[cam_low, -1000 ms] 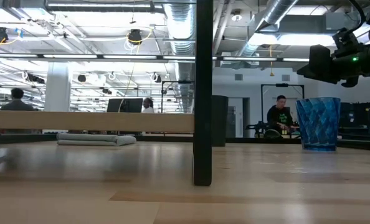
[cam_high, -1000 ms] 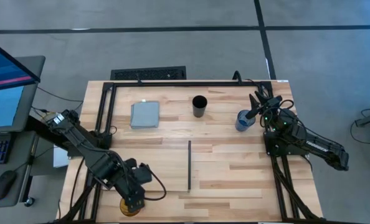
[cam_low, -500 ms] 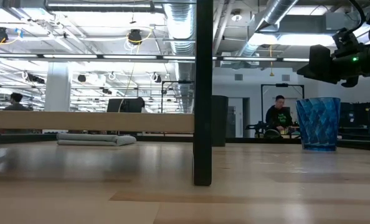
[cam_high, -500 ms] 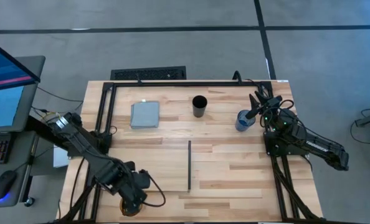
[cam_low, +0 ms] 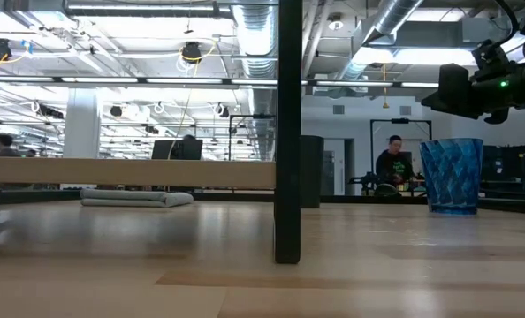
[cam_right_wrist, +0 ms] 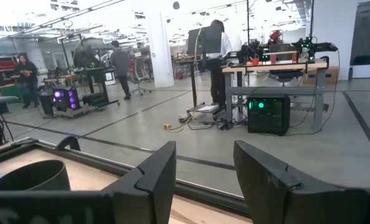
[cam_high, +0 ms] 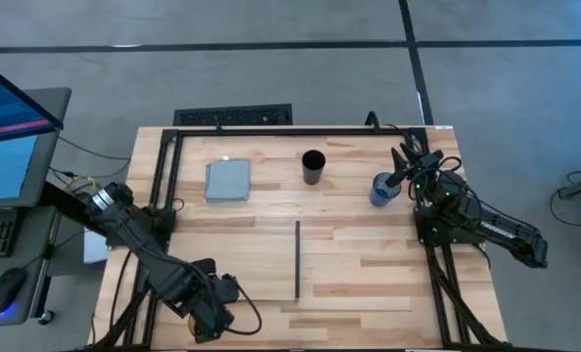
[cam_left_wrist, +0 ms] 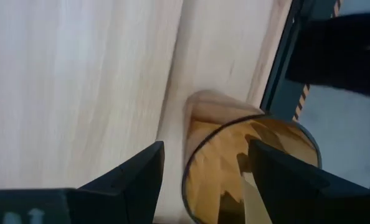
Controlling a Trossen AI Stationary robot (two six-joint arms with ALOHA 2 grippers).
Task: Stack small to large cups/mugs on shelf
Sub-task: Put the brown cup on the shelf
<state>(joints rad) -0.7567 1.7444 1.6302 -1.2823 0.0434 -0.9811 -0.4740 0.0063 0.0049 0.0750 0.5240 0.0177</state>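
The amber cup (cam_left_wrist: 235,168) stands at the table's near left edge. My left gripper (cam_left_wrist: 205,146) is open right over it and hides it in the high view (cam_high: 208,318). The blue cup (cam_high: 380,190) stands at the right; it also shows in the low view (cam_low: 451,175). My right gripper (cam_high: 400,174) is open and empty, beside and above the blue cup. The black cup (cam_high: 313,166) stands at the far middle. The shelf (cam_high: 242,262) is a pale board with a black strip (cam_high: 297,259) at mid-table. My left gripper comes from above at the amber cup's rim (cam_left_wrist: 194,155). One finger (cam_left_wrist: 278,174) shows over the cup's mouth and the other finger (cam_left_wrist: 132,177) outside its wall. I cannot tell whether either touches the cup, which stands on the table.
A grey-blue square pad (cam_high: 228,180) lies at the far left. A black frame (cam_high: 271,130) runs along the table's far and side edges. The table's near edge lies just past the amber cup. People stand in the room beyond the table.
My left gripper has gone toward the table's near edge and over the amber cup, which showed beside it in the high view a second ago and is now covered.
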